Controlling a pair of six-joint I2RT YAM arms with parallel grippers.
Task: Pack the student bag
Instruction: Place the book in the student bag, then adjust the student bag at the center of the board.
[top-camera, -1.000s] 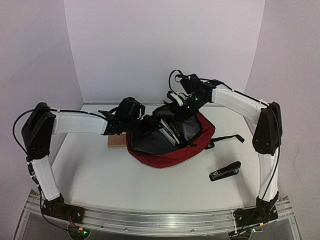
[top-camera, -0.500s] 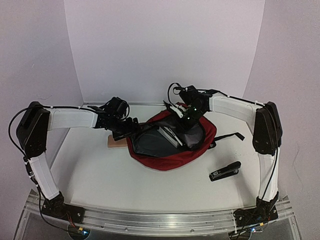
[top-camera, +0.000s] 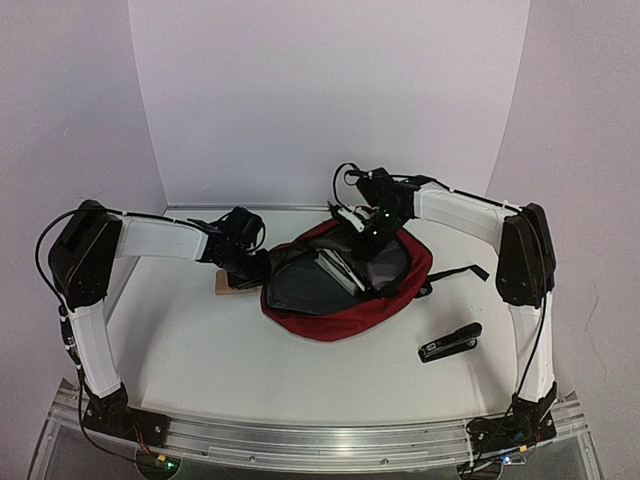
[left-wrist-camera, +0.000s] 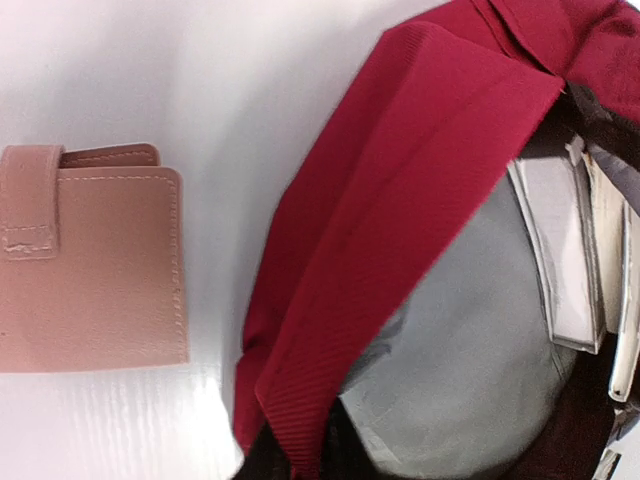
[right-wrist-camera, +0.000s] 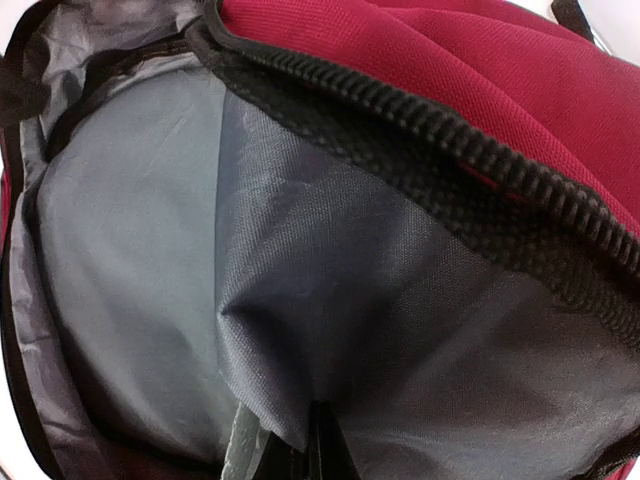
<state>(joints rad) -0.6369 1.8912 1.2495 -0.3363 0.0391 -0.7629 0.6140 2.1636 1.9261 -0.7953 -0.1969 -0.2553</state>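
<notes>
Looks like a robotics lab test cell rather than a home or office: bare white worktop (top-camera: 200, 350) boxed in by plain pale panels (top-camera: 330, 90) on three sides, left arm (top-camera: 160, 238) and right arm (top-camera: 460, 212) bolted to an aluminium rail (top-camera: 320, 432) at the near edge (small green lights (top-camera: 166, 463) glowing by the mounts).

One bag (top-camera: 340, 312), one wallet (left-wrist-camera: 92, 270), one stapler (top-camera: 450, 342)

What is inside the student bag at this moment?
Inside the student bag I see grey lining and a few pale books or folders standing on edge. What lies beneath them, and under the bag's folded red edge, is covered.
</notes>
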